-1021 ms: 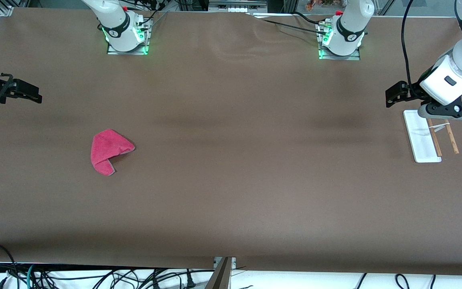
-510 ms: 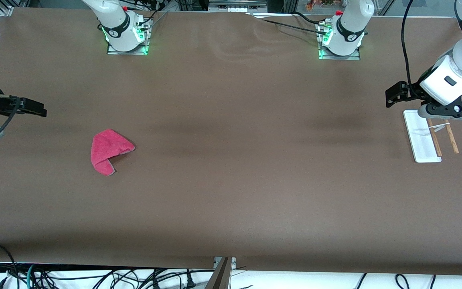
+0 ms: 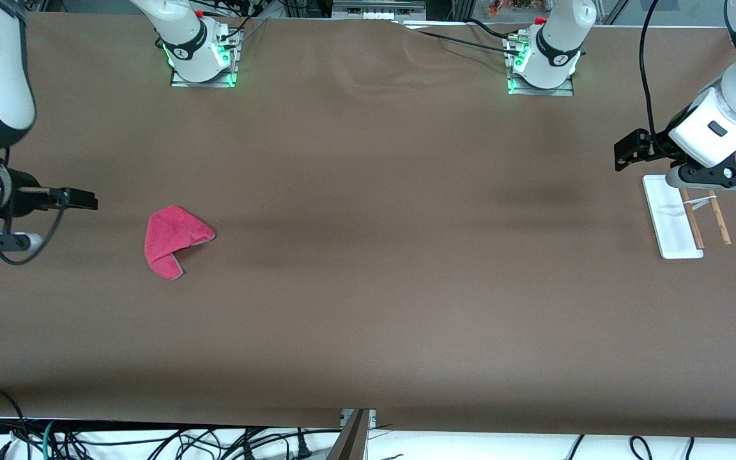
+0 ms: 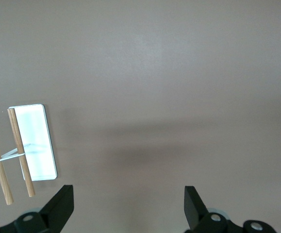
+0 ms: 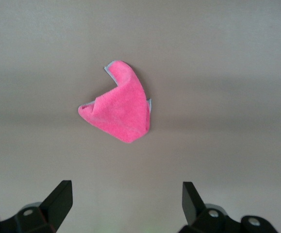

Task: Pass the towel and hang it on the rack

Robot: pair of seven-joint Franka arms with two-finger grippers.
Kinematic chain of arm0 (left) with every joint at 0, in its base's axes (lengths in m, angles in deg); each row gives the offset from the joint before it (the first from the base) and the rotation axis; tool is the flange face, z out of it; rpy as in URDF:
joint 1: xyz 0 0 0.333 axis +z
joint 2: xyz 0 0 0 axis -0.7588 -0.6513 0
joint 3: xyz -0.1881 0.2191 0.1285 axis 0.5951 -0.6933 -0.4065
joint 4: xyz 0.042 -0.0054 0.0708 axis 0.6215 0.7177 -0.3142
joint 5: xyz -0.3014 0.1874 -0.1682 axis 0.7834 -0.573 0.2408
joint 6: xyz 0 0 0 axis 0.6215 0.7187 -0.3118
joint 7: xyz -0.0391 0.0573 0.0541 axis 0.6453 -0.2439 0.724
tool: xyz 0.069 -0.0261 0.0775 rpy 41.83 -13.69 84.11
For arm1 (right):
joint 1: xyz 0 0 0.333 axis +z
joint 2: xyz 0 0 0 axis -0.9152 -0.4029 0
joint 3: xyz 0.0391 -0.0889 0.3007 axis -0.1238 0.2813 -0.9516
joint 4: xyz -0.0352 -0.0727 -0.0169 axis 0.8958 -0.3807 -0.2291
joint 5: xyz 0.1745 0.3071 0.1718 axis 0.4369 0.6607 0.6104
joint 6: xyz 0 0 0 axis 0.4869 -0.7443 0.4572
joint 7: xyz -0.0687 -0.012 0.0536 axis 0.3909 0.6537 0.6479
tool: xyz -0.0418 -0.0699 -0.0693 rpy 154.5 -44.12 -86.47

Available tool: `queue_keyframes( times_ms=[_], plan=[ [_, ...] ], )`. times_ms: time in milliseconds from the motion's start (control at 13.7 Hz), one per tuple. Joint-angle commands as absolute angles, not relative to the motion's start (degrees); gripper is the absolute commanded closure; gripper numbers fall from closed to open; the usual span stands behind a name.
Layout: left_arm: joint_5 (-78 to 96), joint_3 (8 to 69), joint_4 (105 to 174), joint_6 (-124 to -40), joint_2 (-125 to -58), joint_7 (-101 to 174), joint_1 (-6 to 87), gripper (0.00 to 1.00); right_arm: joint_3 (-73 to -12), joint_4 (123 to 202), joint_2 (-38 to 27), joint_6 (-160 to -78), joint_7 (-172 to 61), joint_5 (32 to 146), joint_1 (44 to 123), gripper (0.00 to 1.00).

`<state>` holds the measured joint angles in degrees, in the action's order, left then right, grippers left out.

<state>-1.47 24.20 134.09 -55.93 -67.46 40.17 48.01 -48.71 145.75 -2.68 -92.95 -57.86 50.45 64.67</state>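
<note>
Towel flat on the table, both grippers empty.
The towel (image 3: 172,241) (folded) lies toward the right arm's end; the right gripper (image 5: 125,206) hangs near it, fingers spread. The left gripper (image 4: 128,211), also spread, waits beside the rack (image 3: 680,218).

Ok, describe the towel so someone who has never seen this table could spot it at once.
Start with the brown table and go toward the right arm's end. There, with the right gripper hovering open just short of it, lies the towel, a small crumpled pink-red fuzzy cloth. It is the only soft, bright thing; the rack, white base with wooden rods, sits at the left arm's end.
</note>
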Motion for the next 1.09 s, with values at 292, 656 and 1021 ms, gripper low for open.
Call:
queue_keyframes(
  times_ms=[292,656,1021],
  plan=[
    [-1.11,24.51,132.86,-55.31,-68.04,40.07,48.57,0.0,-48.9,144.79,-11.97,-99.48,-57.57,50.4,68.08,0.0],
    [-1.11,24.51,132.86,-55.31,-68.04,40.07,48.57,0.0,-48.9,144.79,-18.04,-105.28,-58.09,49.08,69.67,0.0],
    [-1.11,24.51,132.95,-55.31,-68.04,40.07,48.57,0.0,-48.9,145.49,-22.17,-110.73,-58.18,49.08,70.02,0.0]
  ],
)
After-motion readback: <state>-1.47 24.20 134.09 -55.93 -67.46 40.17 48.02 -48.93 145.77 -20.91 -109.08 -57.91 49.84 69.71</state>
